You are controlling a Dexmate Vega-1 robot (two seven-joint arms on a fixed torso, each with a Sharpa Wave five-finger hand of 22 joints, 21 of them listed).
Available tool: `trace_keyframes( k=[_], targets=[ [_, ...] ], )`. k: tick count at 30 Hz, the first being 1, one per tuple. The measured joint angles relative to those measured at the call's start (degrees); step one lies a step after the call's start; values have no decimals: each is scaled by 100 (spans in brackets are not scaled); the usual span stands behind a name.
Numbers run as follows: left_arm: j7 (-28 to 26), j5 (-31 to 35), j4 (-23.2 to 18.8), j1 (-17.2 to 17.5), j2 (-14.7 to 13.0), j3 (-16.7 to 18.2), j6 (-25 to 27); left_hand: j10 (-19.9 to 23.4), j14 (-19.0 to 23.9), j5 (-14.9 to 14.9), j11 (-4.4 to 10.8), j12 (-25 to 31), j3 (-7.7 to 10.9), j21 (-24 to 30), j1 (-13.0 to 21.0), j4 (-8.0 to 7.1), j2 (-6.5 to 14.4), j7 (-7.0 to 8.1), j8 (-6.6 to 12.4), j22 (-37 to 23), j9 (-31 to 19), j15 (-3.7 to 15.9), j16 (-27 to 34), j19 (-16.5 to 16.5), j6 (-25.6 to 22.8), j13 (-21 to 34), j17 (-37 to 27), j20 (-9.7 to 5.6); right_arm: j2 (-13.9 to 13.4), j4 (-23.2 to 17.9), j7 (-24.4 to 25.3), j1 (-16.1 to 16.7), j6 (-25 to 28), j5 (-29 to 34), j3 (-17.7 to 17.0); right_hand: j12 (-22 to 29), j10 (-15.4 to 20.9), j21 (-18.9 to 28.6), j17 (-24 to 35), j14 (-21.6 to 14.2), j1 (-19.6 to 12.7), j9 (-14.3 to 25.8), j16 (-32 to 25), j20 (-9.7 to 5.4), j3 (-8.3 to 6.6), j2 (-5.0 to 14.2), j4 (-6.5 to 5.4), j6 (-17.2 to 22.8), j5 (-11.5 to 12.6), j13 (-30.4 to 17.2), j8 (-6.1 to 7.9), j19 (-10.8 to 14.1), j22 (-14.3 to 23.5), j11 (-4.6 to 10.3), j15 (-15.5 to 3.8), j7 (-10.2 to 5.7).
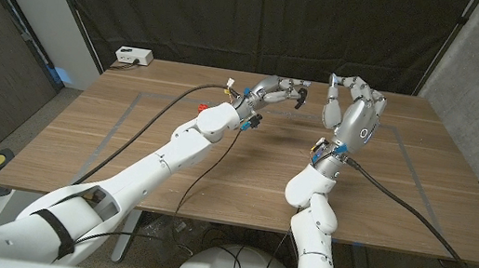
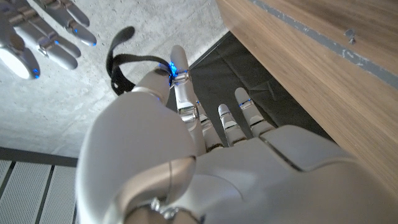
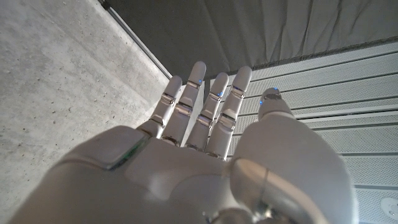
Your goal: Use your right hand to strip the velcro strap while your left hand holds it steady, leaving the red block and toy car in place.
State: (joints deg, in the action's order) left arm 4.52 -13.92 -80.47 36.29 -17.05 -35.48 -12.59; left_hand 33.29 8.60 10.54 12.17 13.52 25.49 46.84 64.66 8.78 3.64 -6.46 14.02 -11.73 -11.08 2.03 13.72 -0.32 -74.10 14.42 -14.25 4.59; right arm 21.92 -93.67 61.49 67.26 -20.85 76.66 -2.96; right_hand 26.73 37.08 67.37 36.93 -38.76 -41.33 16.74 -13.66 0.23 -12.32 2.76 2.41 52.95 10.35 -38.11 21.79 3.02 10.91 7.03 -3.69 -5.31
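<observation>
While the left hand (image 1: 276,90) pinches the black velcro strap loop (image 2: 122,62) aloft above the wooden table's (image 1: 124,151) far edge, we see the right hand (image 1: 353,108) just beside it, fingers spread, grasping nothing.

the left hand (image 1: 276,90) is shiny silver-white with little blue marks on its fingers (image 2: 176,74). the strap (image 2: 122,65) it holds is black. the right hand (image 1: 353,108) is silver-white too, with blue spots near the fingertips (image 3: 198,70). the table (image 1: 125,146) is warm brown wood with thin grey lines across it. a small box (image 1: 133,56) at the far edge is white. the curtain (image 1: 238,12) behind is black. the cables (image 1: 142,125) on the arms are black. the wall (image 3: 56,81) is plain grey.
</observation>
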Motion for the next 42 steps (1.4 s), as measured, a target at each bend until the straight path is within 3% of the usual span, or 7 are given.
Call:
trace_keyframes(
  k=[6, 14, 21, 31, 37, 42],
  targets=[
    [-235, -38, 82, 44, 128, 62, -111, 23, 0, 0, -23, 0, 0, 21, -23, 0, -23, 0, 0, 0, 0, 0, 0, 31, 0, 10, 0, -31, -553, -437, -609, 264, 682, -571, 549, -27, -91, -21, 65, 128, 217, 0, 0, 40, 126, -217, 3, -140, 0, 0, -43, -41, 0, -15, 13, -2],
    [-386, -70, 266, 6, 301, 77, -275, 30, -1, 0, -29, 0, 24, 63, -23, -24, -23, 0, 0, 1, 0, 0, 0, 61, 0, 10, 1, -61, -1323, -1010, -1460, 484, 1607, -1157, 1214, -27, -122, -55, 65, 189, 288, 17, 0, 112, 189, -288, 3, -170, 68, -28, -82, -113, 1, -45, 12, -32],
    [-416, -98, 454, -89, 452, 71, -430, 30, -1, 0, -30, 0, 23, 63, -23, -24, -23, 0, 0, 29, 1, 0, 0, 83, 0, 10, 1, -83, -1820, -1276, -1979, 498, 2267, -1517, 1608, -26, -121, -65, 64, 189, 270, 17, 0, 143, 194, -366, 33, -170, 133, -27, -82, -81, 1, -45, 12, -32],
    [-383, -113, 634, -200, 570, 35, -531, 29, -1, 0, -31, 0, 64, 85, -54, -31, -54, 0, 0, 28, 1, 0, 0, 82, 0, 9, 1, -82, -2286, -1464, -2348, 392, 2902, -1852, 1976, -26, -99, -86, 49, 189, 204, 16, 0, 173, 170, -432, 164, -147, 222, -54, -59, -112, 1, -23, 12, -9],
    [-331, -113, 712, -242, 600, 20, -533, 29, -1, 0, -31, 0, 64, 85, -54, -31, -54, 0, 0, 28, 1, 0, 0, 82, 0, 9, 1, -82, -2485, -1469, -2399, 300, 3064, -2055, 2112, -26, -96, -86, 54, 189, 156, 25, -33, 173, 154, -403, 180, -103, 266, -54, -59, -112, 1, -20, 12, 10],
    [-290, -113, 773, -278, 616, 11, -531, 29, -1, 0, -31, 0, 63, 107, -54, -31, -54, 0, 0, 28, 1, 0, 0, 82, 0, 9, 1, -82, -2605, -1440, -2358, 219, 3124, -2206, 2196, 19, 77, -86, 49, 40, -23, 43, -92, 192, 66, -411, 268, 83, 381, -80, 15, -47, 2, 85, 10, -50]
  ],
)
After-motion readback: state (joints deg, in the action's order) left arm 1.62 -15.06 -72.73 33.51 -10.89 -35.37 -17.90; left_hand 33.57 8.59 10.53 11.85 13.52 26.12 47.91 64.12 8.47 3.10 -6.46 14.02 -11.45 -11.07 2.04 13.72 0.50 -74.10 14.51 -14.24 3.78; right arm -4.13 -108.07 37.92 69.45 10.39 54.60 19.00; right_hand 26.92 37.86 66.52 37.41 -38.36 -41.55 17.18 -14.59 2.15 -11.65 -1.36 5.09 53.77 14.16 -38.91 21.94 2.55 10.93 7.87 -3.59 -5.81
